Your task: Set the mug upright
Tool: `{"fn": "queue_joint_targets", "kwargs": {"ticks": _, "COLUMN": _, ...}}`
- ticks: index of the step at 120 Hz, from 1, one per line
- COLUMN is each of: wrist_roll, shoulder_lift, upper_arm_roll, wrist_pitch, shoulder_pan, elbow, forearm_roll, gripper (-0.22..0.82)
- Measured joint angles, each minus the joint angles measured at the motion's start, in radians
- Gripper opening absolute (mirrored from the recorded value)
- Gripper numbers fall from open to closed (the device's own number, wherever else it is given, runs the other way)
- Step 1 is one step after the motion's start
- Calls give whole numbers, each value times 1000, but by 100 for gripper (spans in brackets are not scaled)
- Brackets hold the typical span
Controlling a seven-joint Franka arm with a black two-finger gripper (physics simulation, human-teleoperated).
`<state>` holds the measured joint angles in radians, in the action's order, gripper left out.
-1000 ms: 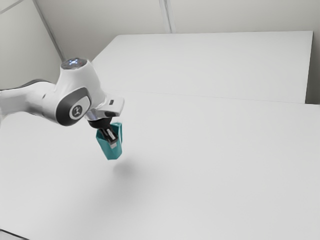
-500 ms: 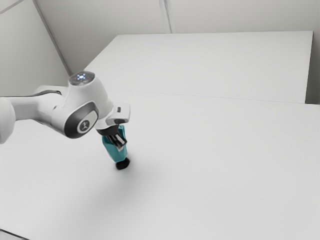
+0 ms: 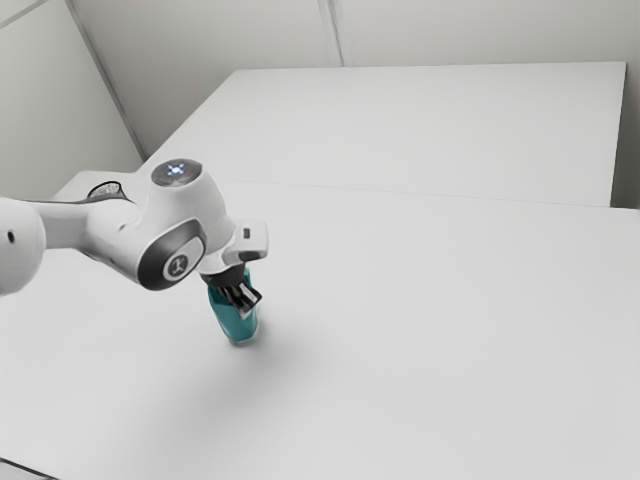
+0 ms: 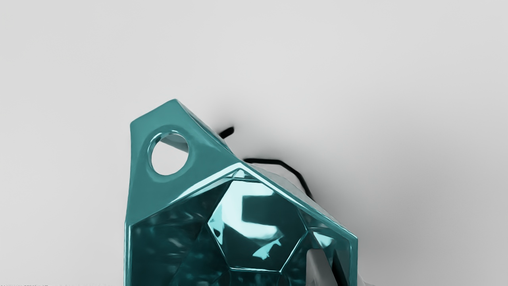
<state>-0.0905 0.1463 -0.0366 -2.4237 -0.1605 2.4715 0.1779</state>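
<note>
Your gripper is at the mug, clamped on its wall: one finger sits inside the mug, and a bit of the other shows just outside the same wall. Mug is teal, faceted, mouth up and base down, leaning somewhat in the exterior view, with its top toward the exterior view's left. Base is at or just above the table; you can't tell if it touches. In the wrist view you look into the mug, onto its shiny hexagonal floor. Handle with a round hole juts from the mug, well apart from the inside finger. Thin black curved strip and short black piece show beside the mug, near its base; can't tell what they are. Arm comes in above the mug, from the exterior view's left. Soft shadow on the table around the mug. Pale wall far behind it.
</note>
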Motion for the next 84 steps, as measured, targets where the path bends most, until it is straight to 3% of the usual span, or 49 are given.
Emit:
{"fn": "queue_joint_targets", "kwargs": {"ticks": 39, "wrist_roll": 38, "shoulder_lift": -25, "upper_arm_roll": -1, "wrist_pitch": -2, "shoulder_pan": -3, "elbow": 0, "forearm_roll": -1, "gripper": -18}}
{"fn": "queue_joint_targets", "kwargs": {"ticks": 63, "wrist_roll": 48, "shoulder_lift": -21, "upper_arm_roll": 0, "wrist_pitch": -2, "shoulder_pan": -2, "elbow": 0, "forearm_roll": -7, "gripper": 2}}
{"fn": "queue_joint_targets", "kwargs": {"ticks": 84, "wrist_roll": 52, "shoulder_lift": 12, "upper_arm_roll": -2, "wrist_pitch": -3, "shoulder_pan": 1, "elbow": -2, "forearm_roll": -10, "gripper": 13}}
